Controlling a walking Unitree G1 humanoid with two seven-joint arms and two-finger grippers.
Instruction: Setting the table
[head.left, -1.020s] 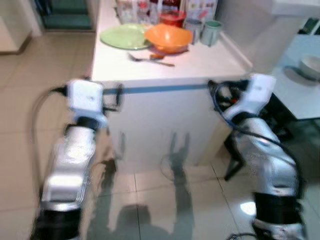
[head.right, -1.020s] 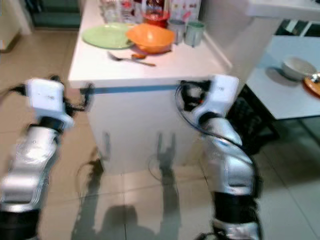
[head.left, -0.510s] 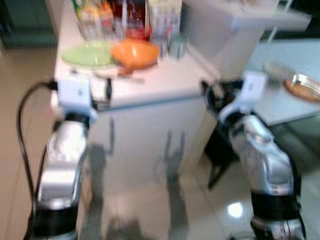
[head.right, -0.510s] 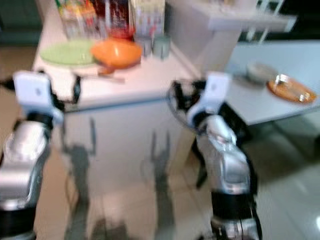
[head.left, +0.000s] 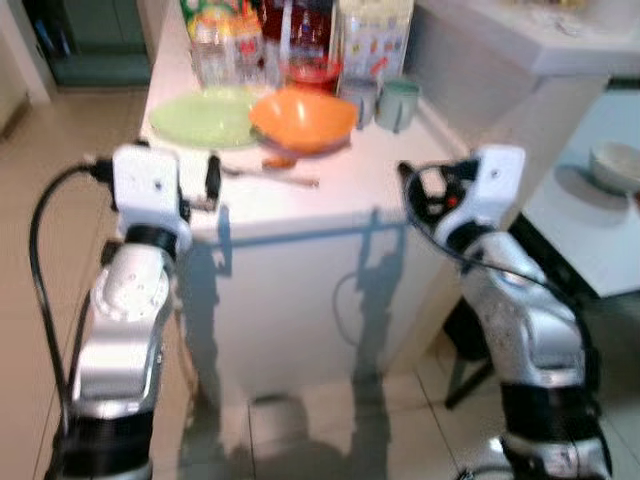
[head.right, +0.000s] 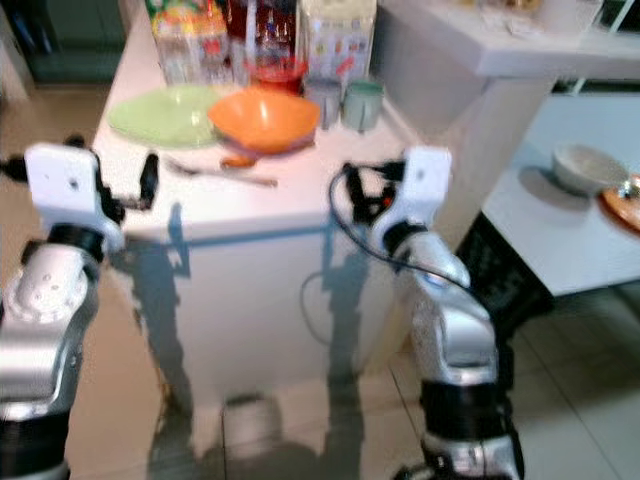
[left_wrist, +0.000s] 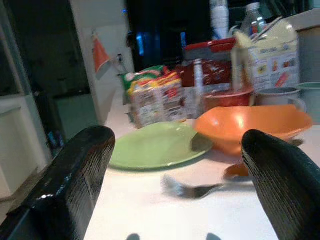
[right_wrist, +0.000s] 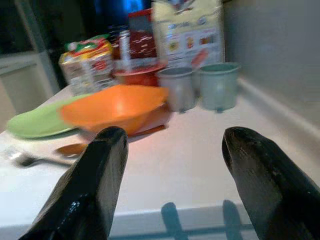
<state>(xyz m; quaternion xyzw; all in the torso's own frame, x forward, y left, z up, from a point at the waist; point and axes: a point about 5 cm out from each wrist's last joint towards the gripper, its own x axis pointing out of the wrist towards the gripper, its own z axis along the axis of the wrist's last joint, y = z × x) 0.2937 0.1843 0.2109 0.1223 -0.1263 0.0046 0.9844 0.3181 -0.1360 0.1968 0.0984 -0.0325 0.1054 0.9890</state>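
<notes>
Both grippers hover at the white table's near edge, left gripper and right gripper with fingers spread, empty. The orange plastic bowl sits mid-table beside the flat green plate, a metal fork before them.

Two silver, glossy arms with black bands near their base — each ends in a white boxy wrist block. A black cable loops from the left block; black wires bunch beside the right one. Each claw's fingers are long, black, finely ribbed.
</notes>
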